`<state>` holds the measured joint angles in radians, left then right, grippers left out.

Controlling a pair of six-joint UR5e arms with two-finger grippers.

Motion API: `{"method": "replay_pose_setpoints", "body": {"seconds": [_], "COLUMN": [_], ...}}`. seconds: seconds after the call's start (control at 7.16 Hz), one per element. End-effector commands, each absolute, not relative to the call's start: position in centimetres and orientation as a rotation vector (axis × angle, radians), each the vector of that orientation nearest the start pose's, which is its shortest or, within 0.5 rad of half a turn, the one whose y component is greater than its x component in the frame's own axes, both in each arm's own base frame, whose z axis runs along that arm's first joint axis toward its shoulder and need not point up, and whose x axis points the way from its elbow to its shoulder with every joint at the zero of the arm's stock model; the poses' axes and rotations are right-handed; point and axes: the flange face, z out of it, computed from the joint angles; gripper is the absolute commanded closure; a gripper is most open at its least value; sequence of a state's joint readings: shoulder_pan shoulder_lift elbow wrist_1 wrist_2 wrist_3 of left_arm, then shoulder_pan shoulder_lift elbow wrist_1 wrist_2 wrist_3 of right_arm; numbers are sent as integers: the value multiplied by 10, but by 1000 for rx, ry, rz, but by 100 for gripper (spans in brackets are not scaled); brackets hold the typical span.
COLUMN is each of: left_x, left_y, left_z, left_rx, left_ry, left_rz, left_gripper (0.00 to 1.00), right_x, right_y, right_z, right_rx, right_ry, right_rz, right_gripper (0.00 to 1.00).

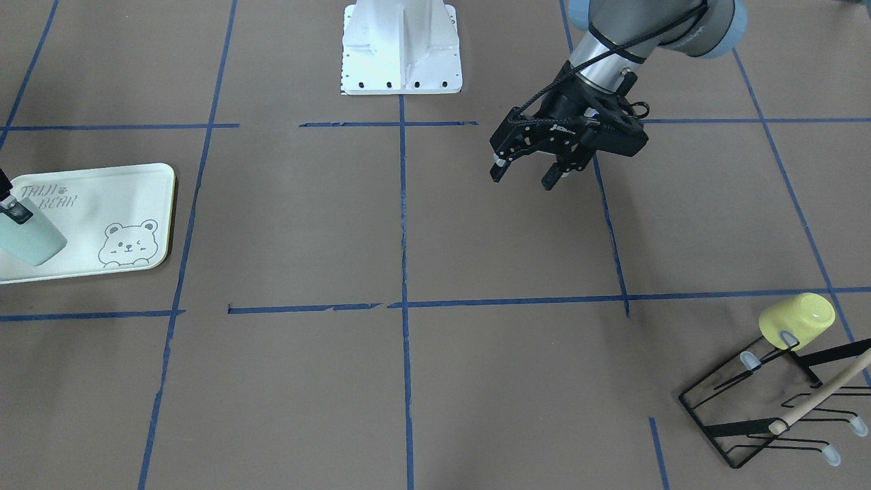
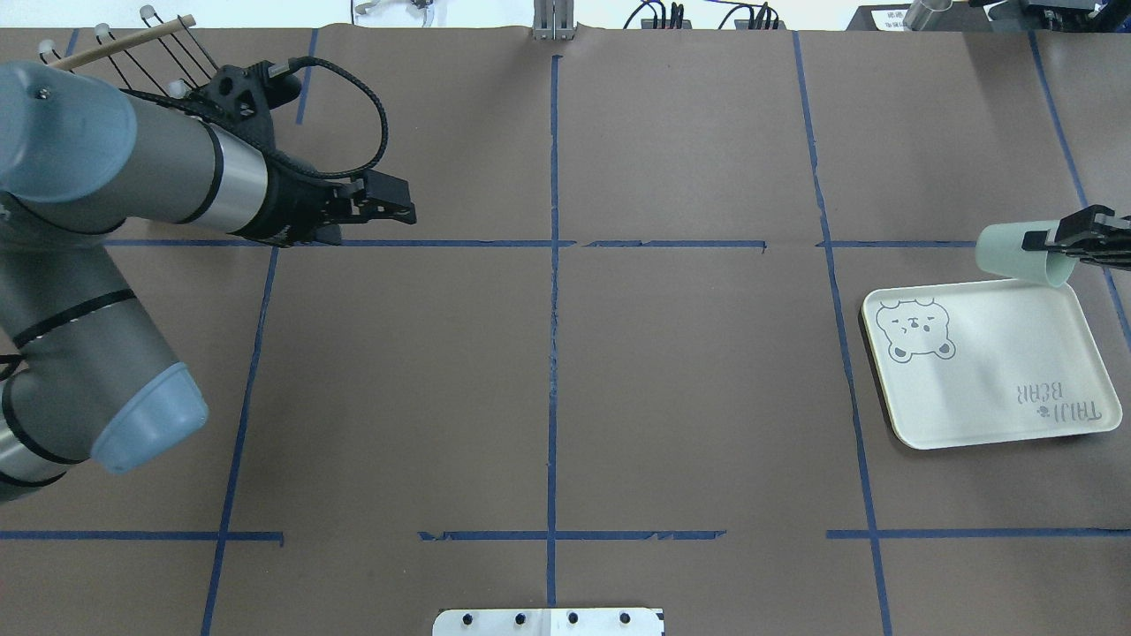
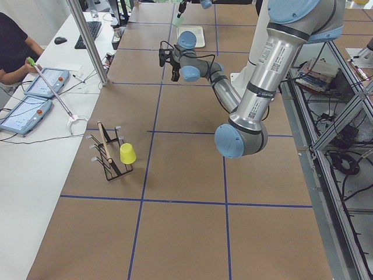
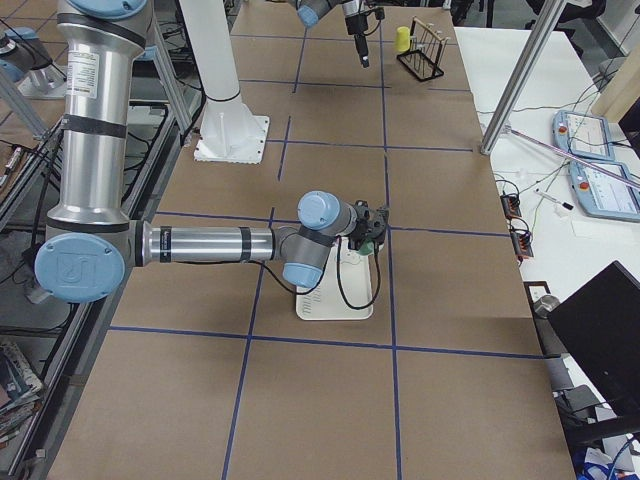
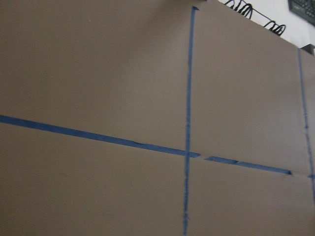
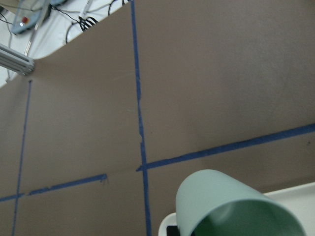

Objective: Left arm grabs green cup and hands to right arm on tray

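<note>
Overhead exterior: right gripper (image 2: 1050, 242) pinches the green cup (image 2: 1007, 252) by its rim, long axis near-horizontal, mouth toward the desk's right edge, over the tray (image 2: 972, 406)'s far rim; left gripper (image 1: 524, 175) spread, empty, well apart.

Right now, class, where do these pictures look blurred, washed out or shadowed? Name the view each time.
Left wrist view: tape lines soft, whole frame slightly blurred. Right wrist view: the green cup has soft edges; the top-left corner is washed out. Overhead view: a faint shadow crosses the tray.
</note>
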<state>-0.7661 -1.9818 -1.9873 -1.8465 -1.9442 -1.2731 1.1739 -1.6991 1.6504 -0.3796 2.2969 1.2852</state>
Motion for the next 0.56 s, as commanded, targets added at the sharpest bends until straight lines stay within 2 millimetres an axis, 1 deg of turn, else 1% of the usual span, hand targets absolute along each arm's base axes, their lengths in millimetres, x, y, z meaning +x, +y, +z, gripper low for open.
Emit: {"method": "replay_pose_setpoints", "body": {"seconds": [0.0,0.14,0.28,0.42], "left_x": [278,264,259,257], "left_y": [-458,-456,-457,-454], "left_z": [242,252,251,254], "left_rx": [326,337,342,340], "left_ry": [895,862,863,861], "left_rz": [-62,-34,-39,-39], "left_gripper": [0,0,0,0], "right_x": [-141,-162,-162,-170], "right_y": [-437,-436,-434,-436], "right_z": [569,573,574,569], "right_rx": [108,63,71,42], "right_ry": [-1105,-1040,-1025,-1006], "right_rz": [229,158,119,114], "right_gripper": [100,100,100,100]}}
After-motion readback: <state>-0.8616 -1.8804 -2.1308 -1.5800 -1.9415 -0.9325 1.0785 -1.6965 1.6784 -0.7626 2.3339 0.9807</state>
